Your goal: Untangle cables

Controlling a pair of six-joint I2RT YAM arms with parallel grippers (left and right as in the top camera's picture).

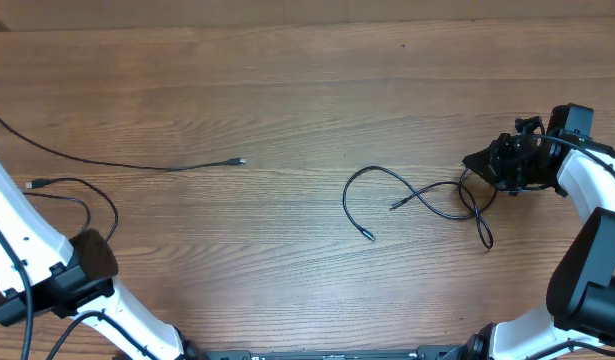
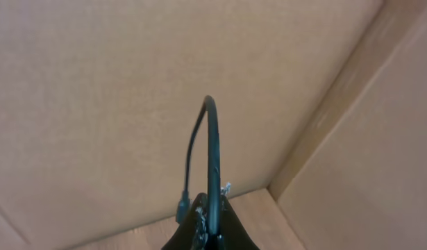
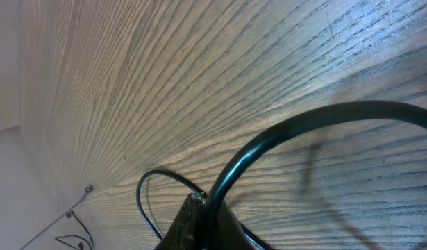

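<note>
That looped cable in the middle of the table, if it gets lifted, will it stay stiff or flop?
Probably floppy: the cable lies in loose curves crossing itself. Likely light, being so thin. Pinched in the right fingers, its free ends would probably dangle and drag.

A: Where do the cables [image 1: 419, 196] lie?
B: A tangle [image 1: 387, 173] sits right of centre, its right end at the right gripper [image 1: 479, 166]. One long cord [image 1: 117, 164] crosses the left side; a loop [image 1: 77, 180] curls nearer the arms, beside the left arm.
</note>
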